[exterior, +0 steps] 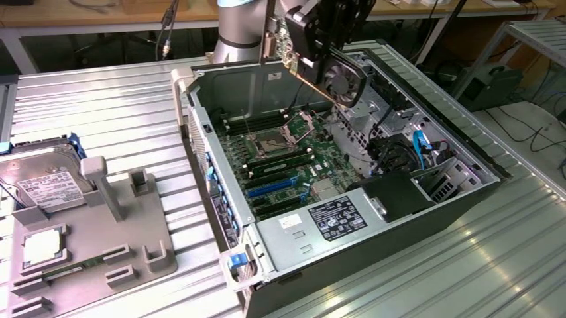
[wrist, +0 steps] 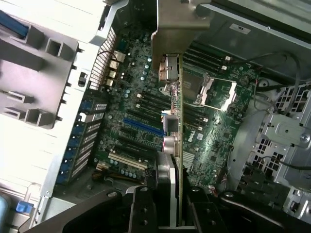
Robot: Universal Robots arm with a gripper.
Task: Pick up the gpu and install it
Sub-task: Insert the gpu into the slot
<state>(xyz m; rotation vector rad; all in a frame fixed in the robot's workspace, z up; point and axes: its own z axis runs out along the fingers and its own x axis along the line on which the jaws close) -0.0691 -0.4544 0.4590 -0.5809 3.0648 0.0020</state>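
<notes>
You see the gripper (exterior: 323, 40) hanging above the open computer case (exterior: 460, 199), at the case's far end as the exterior view shows it. The claw is clenched on the gpu (exterior: 343, 78), which is up in the air and touches nothing in the case. In the exterior view the card hangs tilted, its black fan face turned toward the exterior camera and its gold-coloured edge slanting down toward the case interior.

From the wrist view you look straight down along the card. The gripper (wrist: 172, 213) has its dark fingers (wrist: 141, 208) on either side of the gpu (wrist: 177, 126), which appears edge-on as a thin green line. Its silver end bracket (wrist: 170, 34) is at the end farthest from the fingers.

Below the card lies the motherboard (wrist: 126, 107) — green, flat on the case floor. Its processor socket (wrist: 214, 92) sits with the metal frame lifted, and a blue slot (wrist: 143, 127) runs beside black ones. You can make out the same motherboard (exterior: 283, 165) and blue slot (exterior: 270, 187) in the exterior view.

On the ribbed metal table (exterior: 106, 112), at the exterior view's left and well apart from the case, stands a grey fixture (exterior: 97, 245), with a silver hard drive (exterior: 44, 185) resting at its far end.
</notes>
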